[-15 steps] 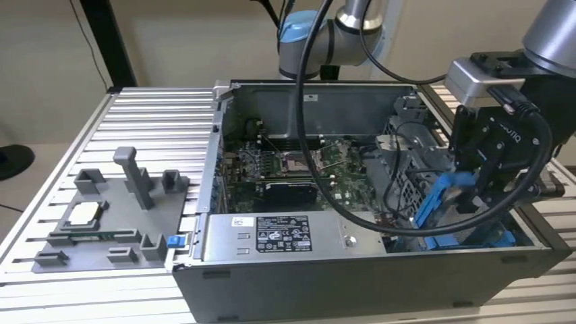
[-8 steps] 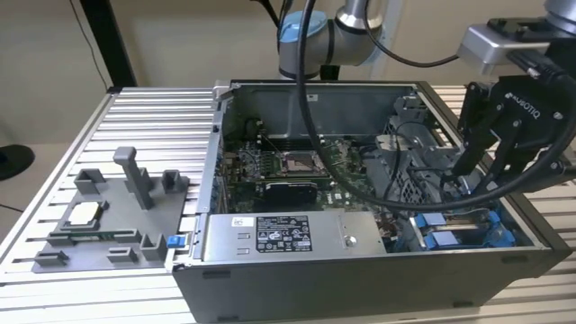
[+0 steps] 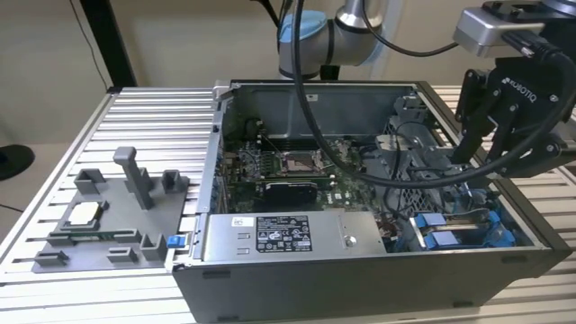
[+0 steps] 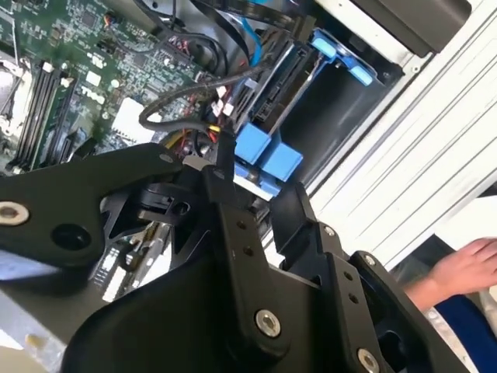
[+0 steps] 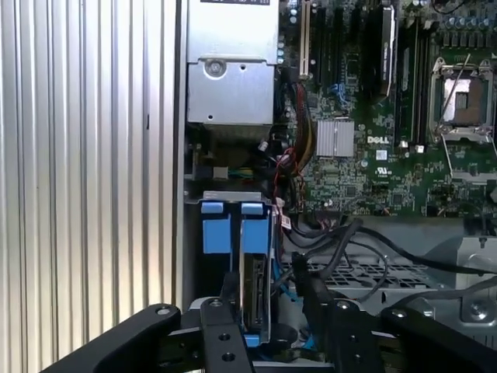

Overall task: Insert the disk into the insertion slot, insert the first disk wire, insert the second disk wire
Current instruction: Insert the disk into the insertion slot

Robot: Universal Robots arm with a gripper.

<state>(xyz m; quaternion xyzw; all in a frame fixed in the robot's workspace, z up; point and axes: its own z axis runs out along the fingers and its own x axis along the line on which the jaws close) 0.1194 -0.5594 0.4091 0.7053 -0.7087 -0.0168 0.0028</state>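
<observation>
The disk (image 3: 438, 233) stands on edge in its bright blue caddy, in the slot at the case's corner on the exterior view's right. Both wrist views show its blue tabs (image 5: 233, 225) and its connector edge (image 5: 255, 299). My gripper (image 3: 473, 162) hangs just above that corner, open. In the wrist views its two black fingers straddle the caddy (image 4: 264, 159) with a gap on either side: gripper (image 5: 272, 294), gripper (image 4: 260, 183). Loose black disk wires (image 5: 326, 249) lie beside the disk, and the same bundle (image 4: 186, 101) runs towards the motherboard.
A grey labelled power-supply box (image 3: 279, 236) fills the case front beside the disk bay. The motherboard (image 3: 288, 169) lies behind it, crossed by the arm's thick black cable (image 3: 311, 121). A grey fixture plate (image 3: 108, 216) sits on the slatted table (image 3: 153, 115). A person's hand (image 4: 466, 268) rests outside the case.
</observation>
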